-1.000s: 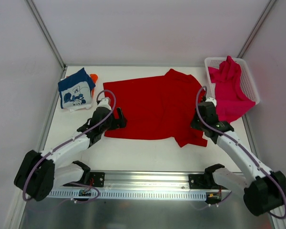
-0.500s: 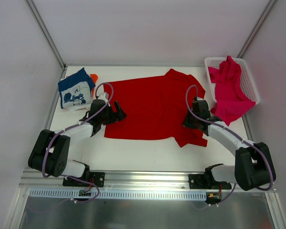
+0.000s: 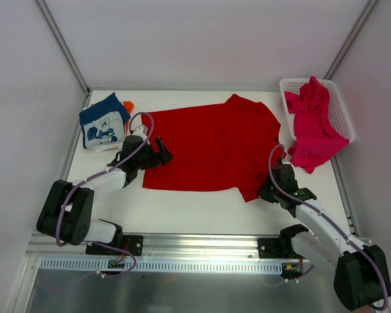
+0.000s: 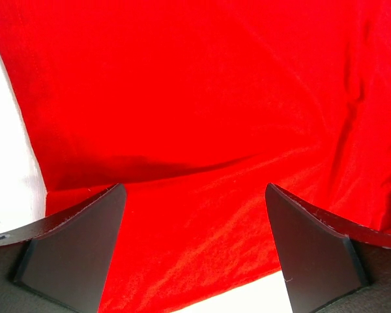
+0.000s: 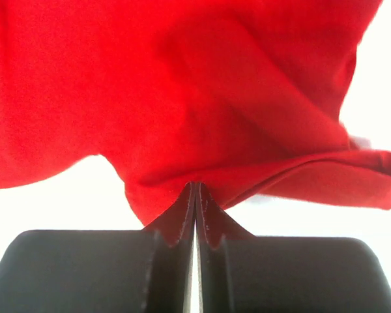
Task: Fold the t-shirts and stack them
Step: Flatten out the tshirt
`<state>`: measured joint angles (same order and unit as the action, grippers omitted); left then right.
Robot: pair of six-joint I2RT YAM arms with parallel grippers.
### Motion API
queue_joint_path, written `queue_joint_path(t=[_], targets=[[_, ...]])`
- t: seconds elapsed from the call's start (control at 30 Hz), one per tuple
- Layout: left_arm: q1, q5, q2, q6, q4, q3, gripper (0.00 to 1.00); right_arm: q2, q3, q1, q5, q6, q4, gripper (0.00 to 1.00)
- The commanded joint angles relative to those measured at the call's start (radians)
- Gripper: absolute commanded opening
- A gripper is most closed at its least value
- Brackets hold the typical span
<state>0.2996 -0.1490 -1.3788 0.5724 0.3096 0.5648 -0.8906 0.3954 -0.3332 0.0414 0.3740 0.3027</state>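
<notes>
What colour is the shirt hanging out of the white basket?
The shirt is magenta-pink, seen best in the top external view.

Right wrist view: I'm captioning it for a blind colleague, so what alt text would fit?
The right gripper, its two black fingers pressed together, pinches a low edge of the red shirt. The wrinkled cloth fills the upper frame, with the white table showing below it and at the right.

Robot lab test cell, plain white walls (image 3: 202, 39), aluminium frame struts (image 3: 63, 45), white table (image 3: 182, 205), metal mounting rail (image 3: 202, 244)
</notes>
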Motion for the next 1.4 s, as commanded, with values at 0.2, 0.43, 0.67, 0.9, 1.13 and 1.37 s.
queue_joint_path(t=[0.2, 0.43, 0.67, 0.9, 1.13, 1.37], targets=[[-0.005, 0.0, 0.089, -0.012, 0.0, 0.014, 0.9, 0.022, -0.09, -0.128, 0.017, 0.13, -0.005, 0.01], [-0.005, 0.017, 0.11, -0.02, -0.018, 0.015, 0.91, 0.004, -0.081, -0.483, 0.07, 0.333, -0.001, 0.0], [-0.005, 0.028, 0.083, -0.022, -0.015, 0.026, 0.9, -0.024, 0.143, -0.817, 0.36, 0.482, 0.291, 0.0], [-0.005, 0.042, 0.098, -0.039, -0.027, 0.038, 0.91, 0.014, 0.257, -0.928, 0.468, 0.555, 0.585, 0.01], [-0.005, 0.038, 0.104, -0.022, -0.018, 0.014, 0.9, 0.126, 0.307, -0.946, 0.674, 0.551, 0.768, 0.27], [-0.001, 0.049, 0.129, 0.067, 0.025, -0.08, 0.44, 0.19, 0.375, -0.928, 0.831, 0.474, 0.774, 0.99]])
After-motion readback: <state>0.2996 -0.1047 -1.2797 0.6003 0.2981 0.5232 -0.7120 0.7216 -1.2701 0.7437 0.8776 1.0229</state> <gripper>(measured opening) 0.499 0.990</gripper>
